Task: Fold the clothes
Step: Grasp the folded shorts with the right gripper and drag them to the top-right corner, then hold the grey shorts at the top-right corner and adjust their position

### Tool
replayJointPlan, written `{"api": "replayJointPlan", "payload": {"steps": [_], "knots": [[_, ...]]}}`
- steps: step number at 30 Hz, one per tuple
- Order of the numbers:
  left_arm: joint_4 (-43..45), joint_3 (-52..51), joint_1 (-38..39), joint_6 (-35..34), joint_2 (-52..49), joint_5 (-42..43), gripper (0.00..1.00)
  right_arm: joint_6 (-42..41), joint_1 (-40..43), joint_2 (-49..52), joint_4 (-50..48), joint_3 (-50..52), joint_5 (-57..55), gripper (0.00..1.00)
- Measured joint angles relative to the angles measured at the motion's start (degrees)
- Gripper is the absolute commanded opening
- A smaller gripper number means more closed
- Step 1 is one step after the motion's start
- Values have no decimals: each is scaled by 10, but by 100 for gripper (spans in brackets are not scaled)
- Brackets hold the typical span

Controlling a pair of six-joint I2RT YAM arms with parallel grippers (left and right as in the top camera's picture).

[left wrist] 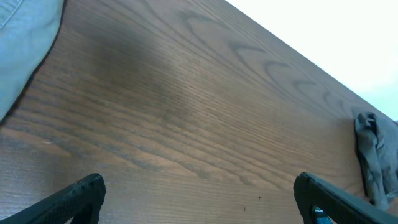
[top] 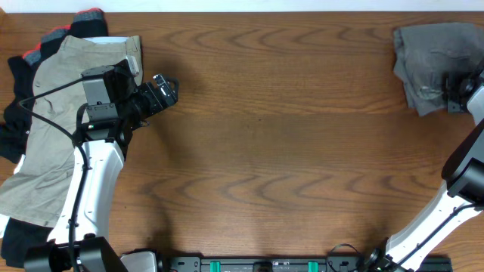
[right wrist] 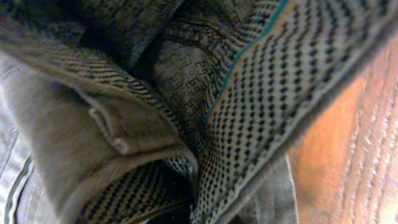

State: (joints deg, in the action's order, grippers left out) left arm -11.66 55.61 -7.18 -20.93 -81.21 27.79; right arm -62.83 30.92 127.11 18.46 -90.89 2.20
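As you look down, one wooden bench (top: 287,136) fills the view, with two groups of clothes on it, well apart. Left edge: one pair of khaki shorts (top: 53,113) spread over black cloth (top: 15,121), piece count unclear; one red-banded piece (top: 57,34) at the far corner. Far right corner: one bunched pair of dark grey shorts (top: 431,60). Two hands: your left hand (top: 168,88) gapes wide and empty above bare wood beside the khaki; your right hand (top: 456,89) is closed, buried in the grey shorts, pinch unclear.
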Motion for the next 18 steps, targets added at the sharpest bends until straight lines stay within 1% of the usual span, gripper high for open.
{"api": "replayJointPlan", "payload": {"steps": [10, 14, 18], "knots": [[0, 0, 0, 0, 0, -10, 98, -6, -20, 0, -13, 0, -27, 1], [0, 0, 0, 0, 0, -11, 98, 26, -36, 0, -21, 0, -29, 1], [0, 0, 0, 0, 0, -12, 98, 81, -50, 0, -24, 0, -28, 1]]}}
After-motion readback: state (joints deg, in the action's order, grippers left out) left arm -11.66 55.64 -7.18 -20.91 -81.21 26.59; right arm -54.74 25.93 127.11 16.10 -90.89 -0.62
